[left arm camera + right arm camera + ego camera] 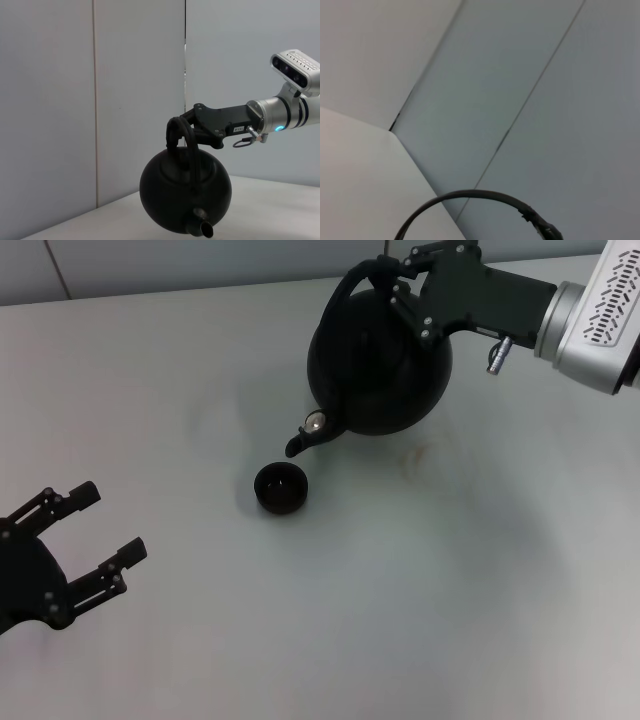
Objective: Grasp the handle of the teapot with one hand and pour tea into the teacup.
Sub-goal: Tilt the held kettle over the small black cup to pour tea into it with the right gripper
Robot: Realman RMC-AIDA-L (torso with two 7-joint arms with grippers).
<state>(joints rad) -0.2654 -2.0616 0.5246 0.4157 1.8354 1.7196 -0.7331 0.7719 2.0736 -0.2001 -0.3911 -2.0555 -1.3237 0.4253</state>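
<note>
The round black teapot [378, 368] hangs in the air above the table, tipped so its silver-tipped spout [305, 436] points down toward the teacup [280, 487]. That small dark cup sits on the table just below and left of the spout tip. My right gripper [398, 282] is shut on the arched handle [352, 285] at the pot's top. From the left wrist view the teapot [185, 192] and the right gripper [192, 129] holding the handle [176, 131] show side-on. The handle's arc [470, 197] crosses the right wrist view. My left gripper [95, 535] rests open at the lower left, holding nothing.
The pale grey table [450, 590] stretches around the cup, with a faint brownish stain [415, 455] right of the spout. A grey panelled wall [100, 100] stands behind the table.
</note>
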